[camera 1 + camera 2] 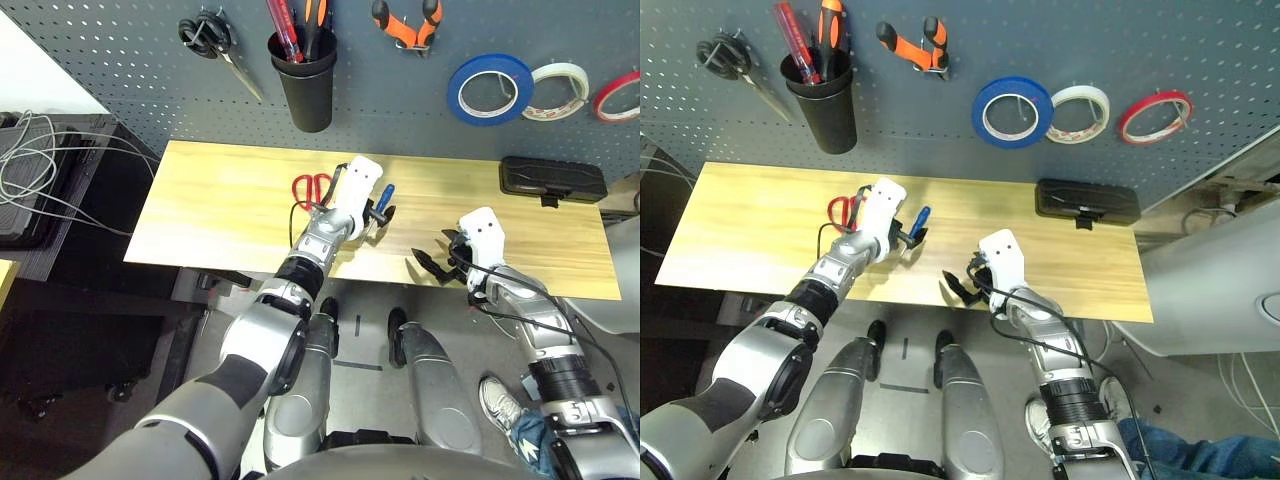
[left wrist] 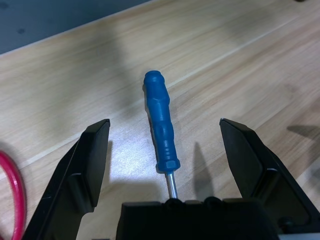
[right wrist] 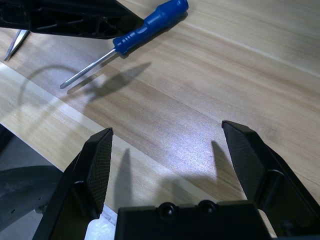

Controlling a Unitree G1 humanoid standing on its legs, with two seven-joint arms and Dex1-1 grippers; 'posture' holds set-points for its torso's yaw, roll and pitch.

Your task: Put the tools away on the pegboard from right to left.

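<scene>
The blue-handled screwdriver lies on the wooden table, between the wide-apart fingers of my open left gripper, which do not touch it. The red-handled scissors lie just left of that gripper, partly hidden behind it. My right gripper is open over the table's front edge, right of the screwdriver, with nothing between its fingers. On the pegboard hang the orange-and-black pliers and the blue tape roll.
Black-handled scissors hang at the pegboard's left. A black cup beside them holds red and orange handled tools. White tape and red tape hang right of the blue roll. A black case sits at the table's back right.
</scene>
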